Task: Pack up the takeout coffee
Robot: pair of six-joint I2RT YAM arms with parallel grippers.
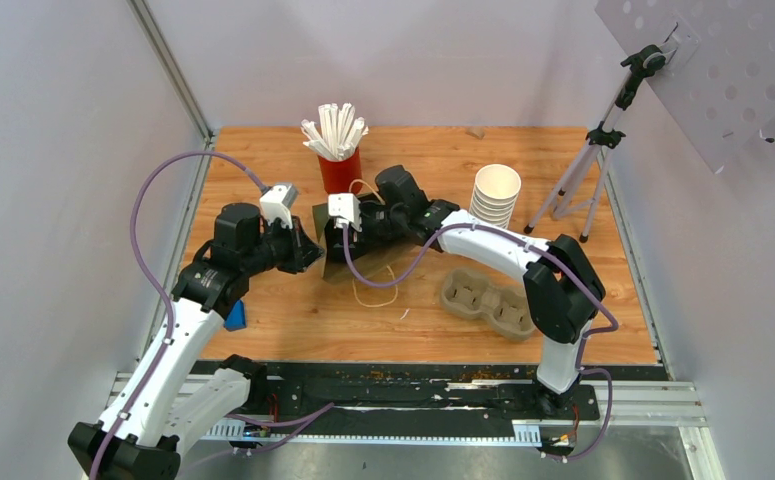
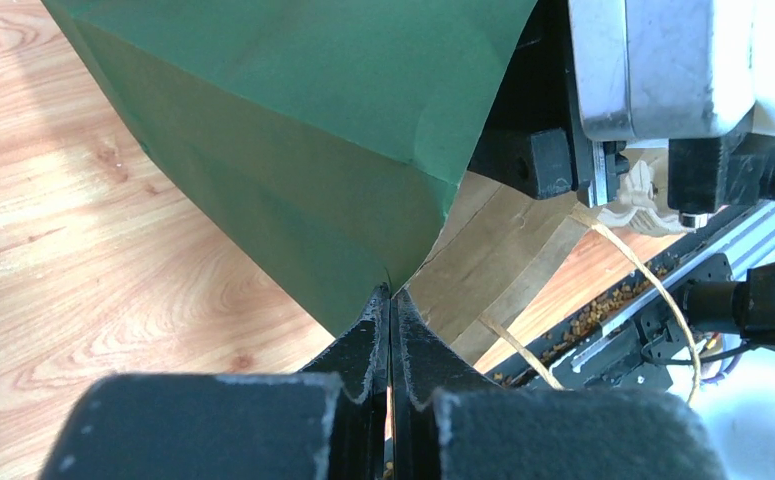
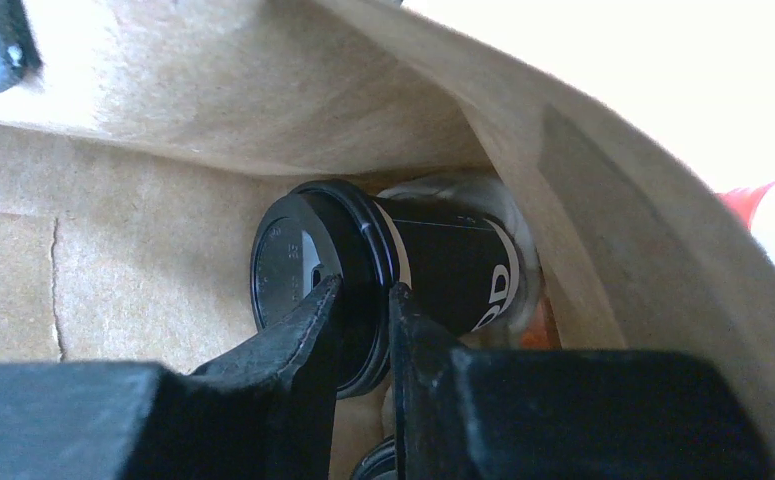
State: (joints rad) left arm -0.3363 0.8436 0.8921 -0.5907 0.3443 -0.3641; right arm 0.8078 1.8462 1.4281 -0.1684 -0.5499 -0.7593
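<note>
The takeout coffee (image 3: 448, 265), a cup with a dark printed wrap and a black sip lid (image 3: 298, 265), lies on its side inside a paper bag (image 3: 163, 130). The bag is brown inside and dark green outside (image 1: 363, 262). My right gripper (image 3: 363, 288) reaches into the bag, its two fingers part open around the lid's rim, not yet gripping it. In the top view the bag hides these fingers and the cup. My left gripper (image 2: 391, 300) is shut on the edge of the green bag (image 2: 303, 130) and holds its mouth up at the left (image 1: 308, 250).
A red cup of wrapped straws (image 1: 339, 170) stands behind the bag. A stack of white cups (image 1: 495, 195) and a tripod (image 1: 583, 180) are at the back right. A pulp cup carrier (image 1: 485, 300) lies right of centre, and a blue object (image 1: 235, 316) by the left arm.
</note>
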